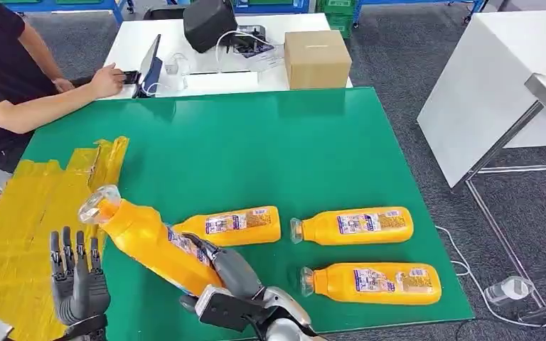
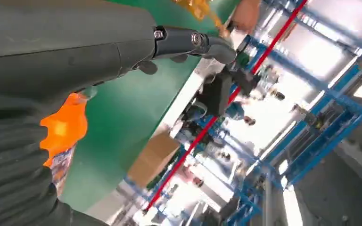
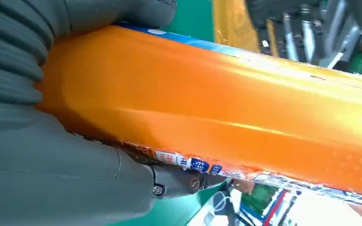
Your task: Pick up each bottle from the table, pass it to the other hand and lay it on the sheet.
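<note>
Right hand [image 1: 231, 273], at about 6 o'clock in the head view, grips the lifted bottle [image 1: 146, 238] around its lower body, the capped neck tilted up toward 10 o'clock and clear of the green surface [image 1: 270, 142]; the right wrist view shows the thumb and fingers wrapped on the orange body, the label along its side. Left hand [image 1: 78, 273], at about 8 o'clock, holds nothing, its fingers apart and upright, palm turned toward the bottle and just beside it but not touching; it stands over the yellow sheet [image 1: 21, 213]. By my judgement the handover is the step in hand: pickup done, transfer not yet made; next, the left hand's fingers need to close round the upper body near the neck before the right lets go, then lay it on the sheet at 9 o'clock. Three other bottles [image 1: 355, 226] lie flat on the surface, between 4 and 6 o'clock.
</note>
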### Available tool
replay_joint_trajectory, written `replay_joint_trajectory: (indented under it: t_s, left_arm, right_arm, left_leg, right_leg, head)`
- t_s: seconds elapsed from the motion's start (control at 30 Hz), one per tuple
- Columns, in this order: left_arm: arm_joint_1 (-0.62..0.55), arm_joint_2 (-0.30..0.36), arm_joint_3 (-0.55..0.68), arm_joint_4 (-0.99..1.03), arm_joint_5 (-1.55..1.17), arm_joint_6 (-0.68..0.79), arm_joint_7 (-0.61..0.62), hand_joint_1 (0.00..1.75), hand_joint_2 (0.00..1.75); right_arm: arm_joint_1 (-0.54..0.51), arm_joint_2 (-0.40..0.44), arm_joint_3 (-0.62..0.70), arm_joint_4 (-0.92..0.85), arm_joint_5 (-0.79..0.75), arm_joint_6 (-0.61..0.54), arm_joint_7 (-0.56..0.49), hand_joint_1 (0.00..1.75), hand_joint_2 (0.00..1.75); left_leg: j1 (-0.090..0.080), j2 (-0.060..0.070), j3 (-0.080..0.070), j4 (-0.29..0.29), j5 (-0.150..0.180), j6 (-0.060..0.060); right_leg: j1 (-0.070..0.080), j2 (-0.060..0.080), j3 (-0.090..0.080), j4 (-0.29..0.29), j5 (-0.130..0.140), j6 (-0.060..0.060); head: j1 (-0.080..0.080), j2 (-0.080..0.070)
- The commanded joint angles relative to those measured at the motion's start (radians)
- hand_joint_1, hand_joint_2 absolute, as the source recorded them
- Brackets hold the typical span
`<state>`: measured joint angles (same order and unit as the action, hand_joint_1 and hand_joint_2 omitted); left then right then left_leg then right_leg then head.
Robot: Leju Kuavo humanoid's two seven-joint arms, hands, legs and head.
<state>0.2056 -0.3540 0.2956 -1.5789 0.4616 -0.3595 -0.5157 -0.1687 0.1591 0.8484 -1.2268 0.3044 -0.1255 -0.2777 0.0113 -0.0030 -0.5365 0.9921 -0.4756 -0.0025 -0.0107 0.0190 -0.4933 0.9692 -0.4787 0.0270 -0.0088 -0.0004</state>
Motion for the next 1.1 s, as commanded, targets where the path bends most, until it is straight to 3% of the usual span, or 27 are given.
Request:
replay_joint_trajectory:
  t_s: [0.03, 0.27, 0.33, 0.47, 1.1]
  left_arm:
    - [0.001, 0.005, -0.146, 0.065, -0.016, -0.015, -0.009, 0.0, 1.75]
    - [-0.021, 0.014, -0.238, 0.104, -0.036, -0.057, -0.006, 0.0, 1.75]
    - [-0.008, 0.035, -0.211, 0.093, -0.032, -0.062, -0.021, 0.0, 1.75]
    - [0.028, 0.033, -0.043, 0.077, -0.009, -0.169, -0.02, 0.0, 1.75]
    - [0.016, 0.005, 0.023, 0.09, -0.036, -0.238, -0.006, 0.0, 1.75]
  right_arm:
    - [0.113, -0.097, -0.075, -0.156, 0.029, 0.013, -0.032, 1.75, 1.75]
    - [0.188, -0.11, -0.109, -0.213, 0.065, 0.027, -0.04, 1.75, 1.75]
    - [0.119, -0.071, -0.096, -0.143, 0.062, 0.05, -0.039, 1.75, 1.75]
    - [0.001, 0.013, -0.058, -0.023, 0.026, 0.066, -0.054, 1.75, 1.75]
    - [-0.01, 0.02, -0.044, -0.011, 0.015, 0.066, -0.059, 1.75, 1.75]
  left_leg:
    - [0.0, -0.007, -0.001, -0.001, 0.001, 0.001]
    - [-0.001, -0.008, -0.003, 0.0, 0.001, 0.001]
    - [-0.001, -0.004, -0.003, 0.0, 0.001, 0.001]
    - [-0.001, 0.006, -0.002, -0.001, 0.0, 0.0]
    - [-0.001, 0.0, -0.004, -0.001, 0.002, 0.0]
  right_leg:
    - [0.001, -0.009, 0.002, -0.003, 0.0, 0.0]
    - [0.0, -0.01, 0.0, -0.002, -0.001, 0.0]
    - [-0.001, -0.006, -0.002, -0.001, 0.0, 0.0]
    - [0.0, 0.003, -0.003, 0.0, 0.001, -0.001]
    - [0.0, -0.003, -0.002, -0.001, 0.001, -0.001]
  head:
    - [0.0, 0.0]
    - [0.0, 0.0]
    - [0.0, 0.0]
    - [0.0, 0.0]
    - [0.0, 0.0]
